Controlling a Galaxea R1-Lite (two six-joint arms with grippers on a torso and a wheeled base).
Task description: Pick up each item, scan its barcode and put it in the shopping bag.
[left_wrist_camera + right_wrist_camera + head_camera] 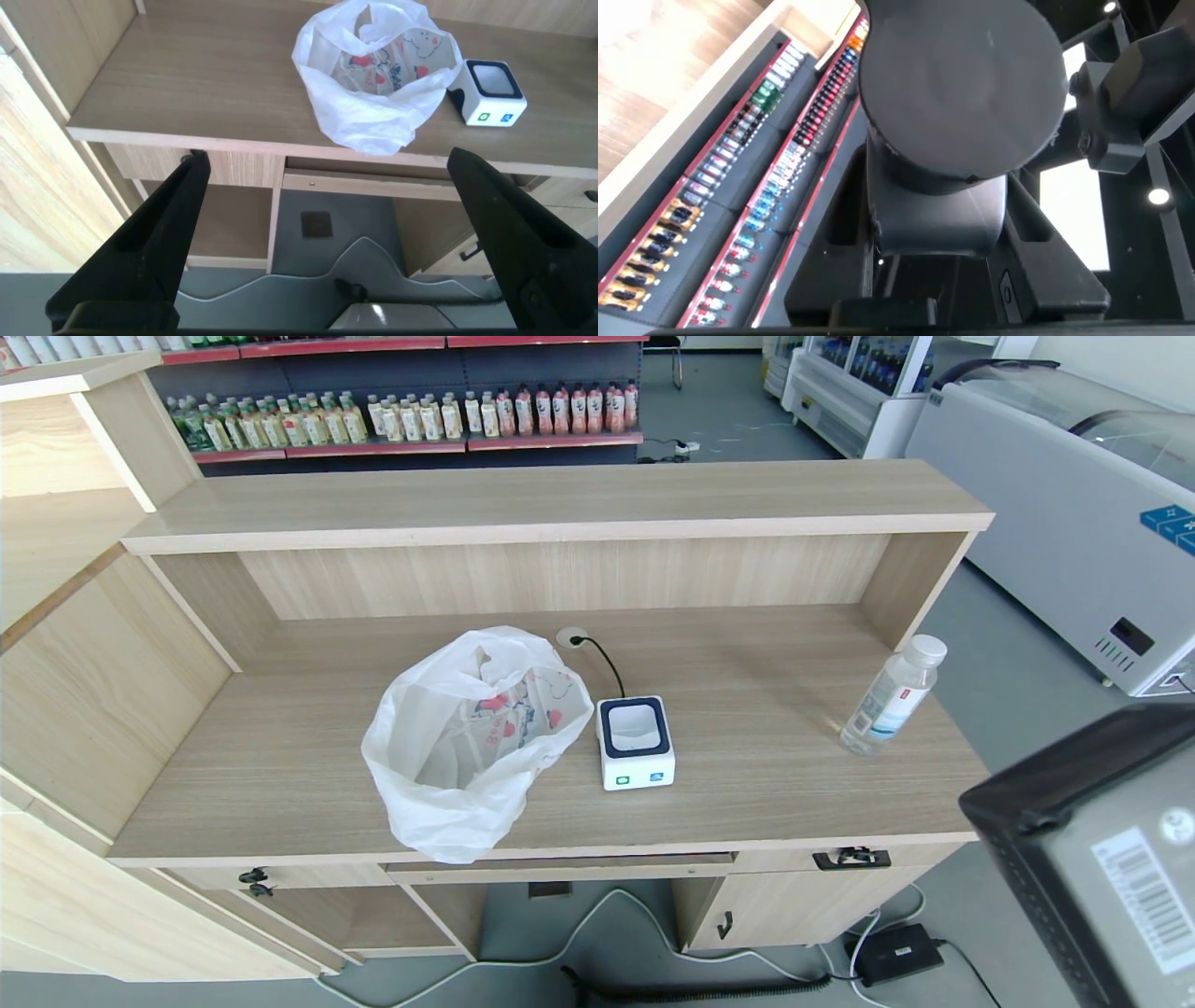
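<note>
Judging by the desk [747,663], the task is partway at most. One clear water bottle [892,700] w/ white cap stands upright at the desk's right edge, well apart from everything else, untouched and not yet scanned. The white plastic shopping bag [457,747] sits left of centre w/ its mouth open upward. Something w/ red-and-white print shows inside, prob. an item already bagged, though can't rule out the bag's own print. The barcode scanner [635,742], a small white box w/ a dark-framed window facing up, sits just right of the bag, about touching it. Its cable [602,663] runs to a hole at the far side of the desk.

Left gripper [327,157] hangs off the near edge of the desk, above desk level, fingers spread wide and holding nothing; the bag and scanner lie ahead of it. Right gripper [938,271]: partly open, prob. closed on a dark object.

Left to do, as I read it: grab the bottle, pass its label over the scanner window, drop it in the bag. The right arm is prob. best placed for that, since the bottle is on its side.
</note>
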